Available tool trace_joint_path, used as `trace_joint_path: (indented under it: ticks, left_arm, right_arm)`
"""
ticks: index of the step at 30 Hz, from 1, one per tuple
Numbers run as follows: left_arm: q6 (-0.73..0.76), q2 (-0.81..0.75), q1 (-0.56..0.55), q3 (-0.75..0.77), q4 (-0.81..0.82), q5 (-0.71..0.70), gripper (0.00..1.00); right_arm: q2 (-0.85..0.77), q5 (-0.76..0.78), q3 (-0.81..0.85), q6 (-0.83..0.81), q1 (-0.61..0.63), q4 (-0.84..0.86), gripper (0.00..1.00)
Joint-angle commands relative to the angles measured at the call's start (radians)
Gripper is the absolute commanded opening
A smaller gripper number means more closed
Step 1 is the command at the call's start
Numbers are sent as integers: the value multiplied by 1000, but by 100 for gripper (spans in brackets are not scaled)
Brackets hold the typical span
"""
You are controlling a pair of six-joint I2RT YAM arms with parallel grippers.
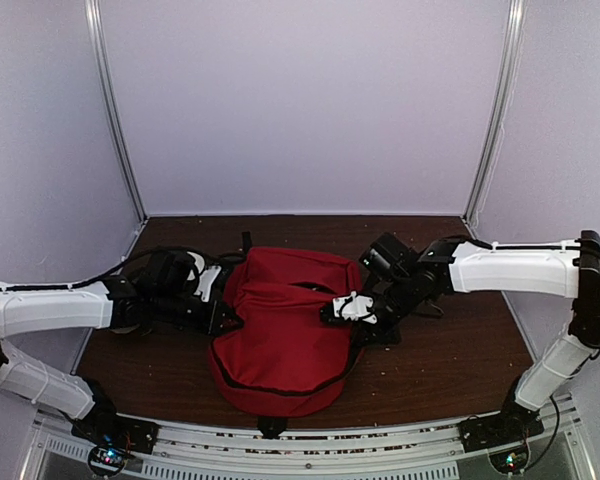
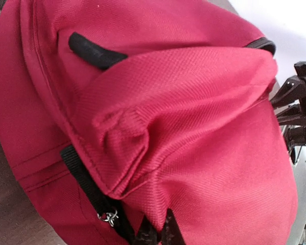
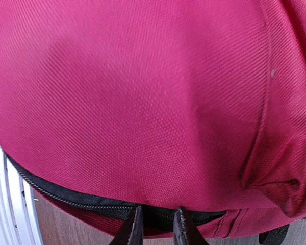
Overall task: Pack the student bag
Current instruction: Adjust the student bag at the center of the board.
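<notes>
Top external view places the student bag [image 1: 280, 345] between the grippers: left gripper [image 2: 158, 234] clenched shut at its side, hold unconfirmed, right gripper [image 3: 157, 228] parted at the zipper edge [image 3: 66, 196] just ahead; advise slow, even outward pulls to open it

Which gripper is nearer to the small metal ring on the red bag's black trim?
Left. The left gripper sits just beside the metal ring; the right gripper is at the red bag's opposite side.

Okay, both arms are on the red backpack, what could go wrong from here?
The left jaws look fully closed by black trim of the student bag, so that pinch may slip. The right jaws are parted at the zipper edge; pulling could drag the bag rather than open it.
</notes>
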Motion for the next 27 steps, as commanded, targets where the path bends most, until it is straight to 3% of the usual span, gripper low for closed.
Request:
trace_joint_path:
  ticks: [1,8,13,16,19,24,27]
  left_arm:
    - [-24,-75,-66,-25,144,-35,0]
    - [52,-27,-235,68,194,-48,0]
    - [102,43,-308,114,132,-24,0]
    - [81,-2,-307,57,98,-64,19]
    - [53,-91,-300,11,44,-162,37]
    - [-76,-209,-167,-66,1,-222,48]
    - [-174,-250,-77,-147,135,-162,54]
  right_arm:
    - [-54,-54,79,20,-43,-58,22]
    - [-45,-147,235,153,-189,-44,27]
    - [-20,-164,285,178,-213,-72,32]
    - [-33,-218,278,202,-194,-46,34]
    - [-27,-174,302,174,-135,-32,37]
    - [63,-119,411,158,-55,-49,39]
    - [136,-161,484,199,-21,-41,42]
